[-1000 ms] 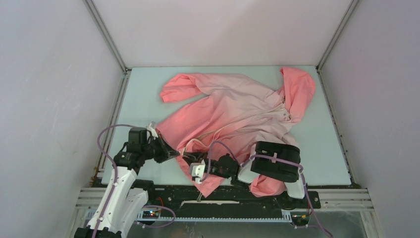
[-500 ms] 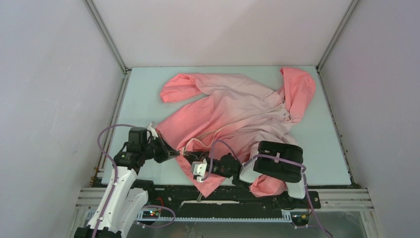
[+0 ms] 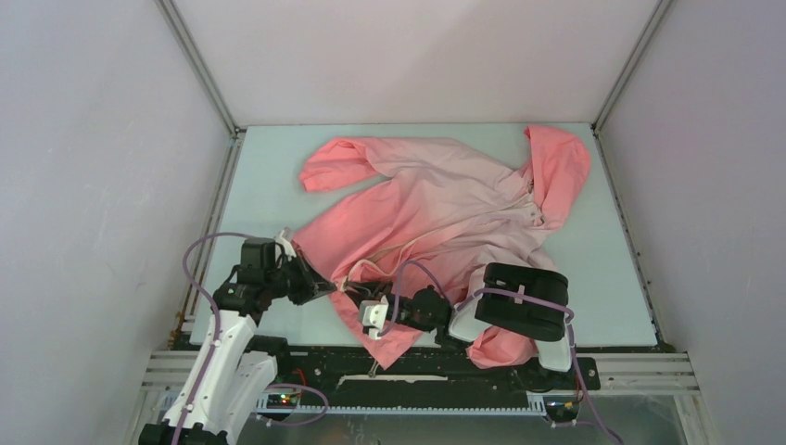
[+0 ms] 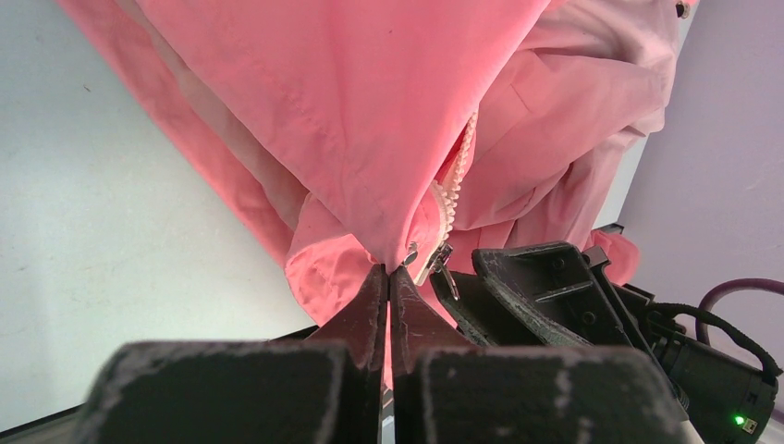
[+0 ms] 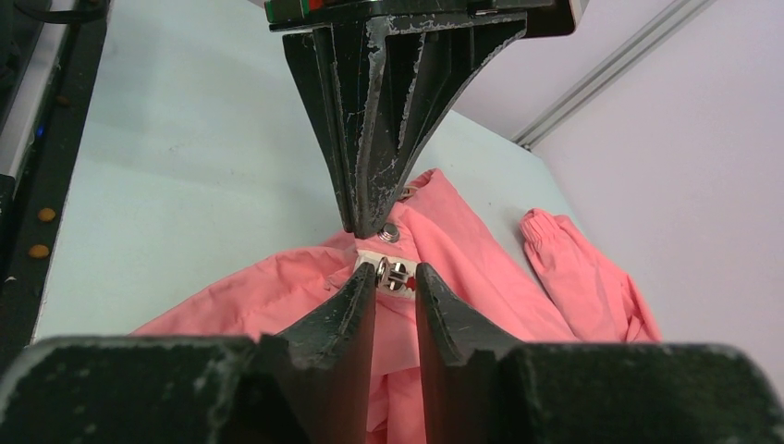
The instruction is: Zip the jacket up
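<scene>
At 6 o'clock on the table, the jacket is pinched at its hem by the fully closed left fingers (an anchor, apparently), so the zipper slider, sitting between the narrowly parted right fingers, can be drawn toward the hood at 1 o'clock.

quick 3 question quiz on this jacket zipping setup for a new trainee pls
1. True or false: the hood of the jacket lies toward the far right of the table.
2. What is the left gripper shut on? A) a sleeve cuff B) the jacket's bottom edge beside the zipper C) the hood
3. Which small metal part sits between the jaws of the right gripper?

Key: 1 true; 2 B; 3 the zipper slider.
</scene>
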You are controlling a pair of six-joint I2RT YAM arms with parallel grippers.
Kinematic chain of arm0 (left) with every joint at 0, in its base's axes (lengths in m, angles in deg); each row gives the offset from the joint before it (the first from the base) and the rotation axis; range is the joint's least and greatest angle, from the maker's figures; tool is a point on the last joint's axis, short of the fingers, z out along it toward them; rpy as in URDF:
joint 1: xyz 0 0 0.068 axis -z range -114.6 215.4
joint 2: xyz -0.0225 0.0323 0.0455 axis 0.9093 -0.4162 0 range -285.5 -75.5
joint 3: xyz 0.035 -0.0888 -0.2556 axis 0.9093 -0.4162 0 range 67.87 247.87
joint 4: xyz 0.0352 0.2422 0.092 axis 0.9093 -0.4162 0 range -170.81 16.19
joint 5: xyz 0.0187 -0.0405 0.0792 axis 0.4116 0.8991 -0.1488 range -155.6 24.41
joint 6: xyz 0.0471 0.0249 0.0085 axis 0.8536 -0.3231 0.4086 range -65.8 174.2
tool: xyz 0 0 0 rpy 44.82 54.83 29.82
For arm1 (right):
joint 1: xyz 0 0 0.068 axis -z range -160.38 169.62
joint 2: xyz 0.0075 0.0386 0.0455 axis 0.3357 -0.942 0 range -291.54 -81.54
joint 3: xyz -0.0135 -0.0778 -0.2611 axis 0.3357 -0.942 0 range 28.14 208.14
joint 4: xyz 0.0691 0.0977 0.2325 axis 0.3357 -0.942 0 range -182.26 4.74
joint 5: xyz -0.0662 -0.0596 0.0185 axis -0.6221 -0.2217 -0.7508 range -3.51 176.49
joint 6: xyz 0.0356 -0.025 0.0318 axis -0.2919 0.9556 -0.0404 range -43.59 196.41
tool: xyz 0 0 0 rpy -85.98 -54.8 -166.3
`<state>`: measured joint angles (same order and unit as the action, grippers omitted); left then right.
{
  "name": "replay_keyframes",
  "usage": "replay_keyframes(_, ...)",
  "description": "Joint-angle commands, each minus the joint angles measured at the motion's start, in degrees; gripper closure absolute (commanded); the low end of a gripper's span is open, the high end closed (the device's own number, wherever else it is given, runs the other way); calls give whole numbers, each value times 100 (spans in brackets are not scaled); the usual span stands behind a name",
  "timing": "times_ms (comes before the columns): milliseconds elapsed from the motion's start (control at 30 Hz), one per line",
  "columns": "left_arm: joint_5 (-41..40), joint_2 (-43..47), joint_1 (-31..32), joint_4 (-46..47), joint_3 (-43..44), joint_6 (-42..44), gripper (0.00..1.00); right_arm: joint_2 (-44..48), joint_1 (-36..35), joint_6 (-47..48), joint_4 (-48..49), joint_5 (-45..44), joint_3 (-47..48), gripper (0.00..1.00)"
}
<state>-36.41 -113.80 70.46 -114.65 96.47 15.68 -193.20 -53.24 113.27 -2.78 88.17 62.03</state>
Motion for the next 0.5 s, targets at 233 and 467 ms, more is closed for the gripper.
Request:
replay_keyframes(233,191,60,-22,6,295,73,100,49,14,-4,477,-89,174,81)
replay_keyframes(467,181,93,-23,-31,313,82,100,-38,9,-30,478,-46,272,81)
